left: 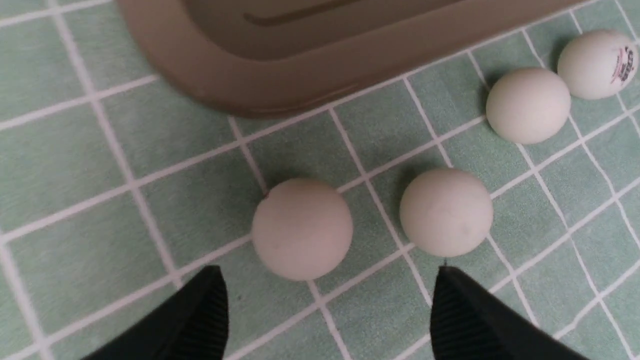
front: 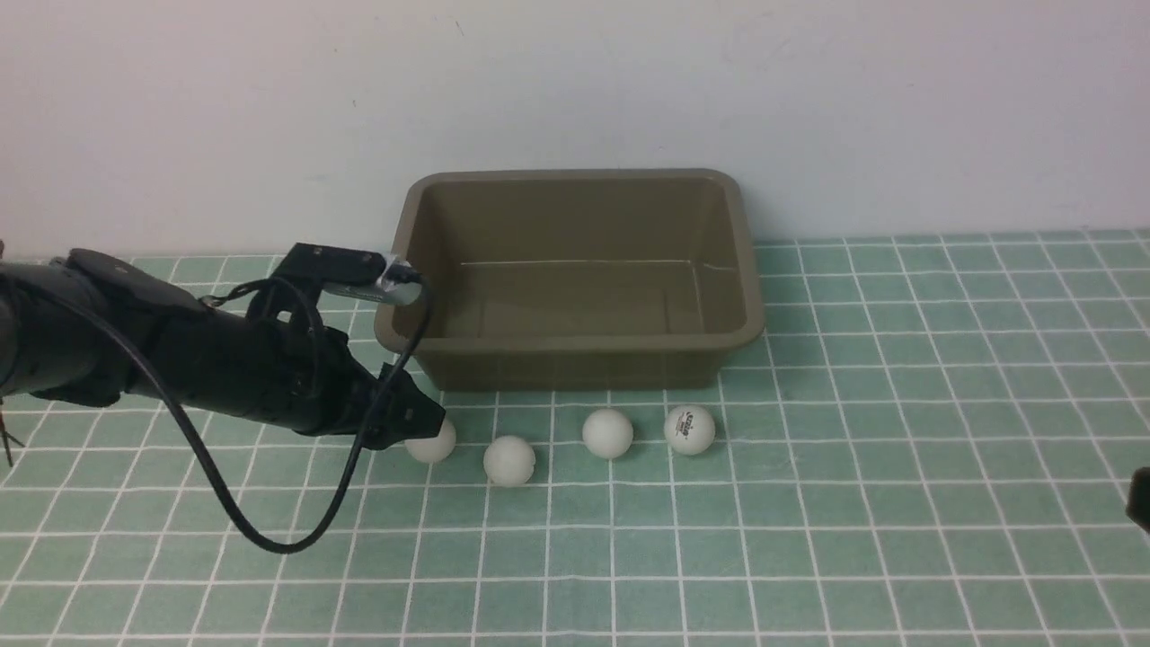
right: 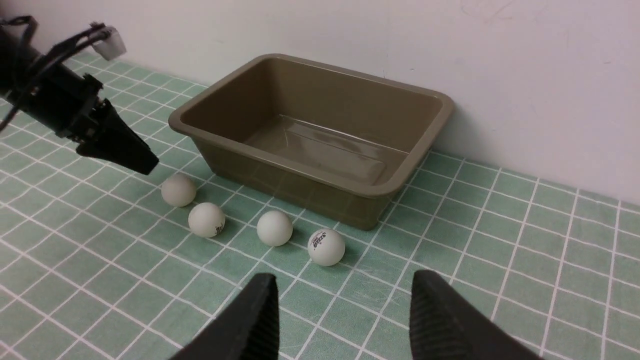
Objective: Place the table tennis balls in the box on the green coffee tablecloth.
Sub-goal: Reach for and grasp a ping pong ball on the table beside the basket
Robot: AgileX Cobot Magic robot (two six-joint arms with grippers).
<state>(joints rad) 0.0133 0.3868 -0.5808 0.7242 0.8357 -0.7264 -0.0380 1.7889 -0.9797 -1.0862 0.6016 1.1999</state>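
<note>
Surface: green coffee tablecloth [front: 809, 539], teal with a thin white grid, spread over the table from edge to edge.
Near right: right pincer [right: 342, 282], high over the cloth at the right edge, jaws spread apart, gripping nothing, well apart from the balls.
Row: four white table tennis balls [front: 509, 460], in a loose line on the cloth just in front of the box's near wall, all outside it.
Right end: logo ball [front: 690, 429], dark and red print facing forward.
Left end: leftmost ball [front: 431, 442], just ahead of the tips of the left pincer [left: 329, 272], not between them.
Left side: left pincer reaching in low, tilted down, jaws wide apart, holding nothing; contact with the leftmost ball unclear.
Cable [front: 269, 544]: black, hanging in a loop below the left arm.
Behind the row: box [front: 575, 364], olive-brown, upright, far side close to the wall.
Background: wall [front: 575, 81], plain white.
</note>
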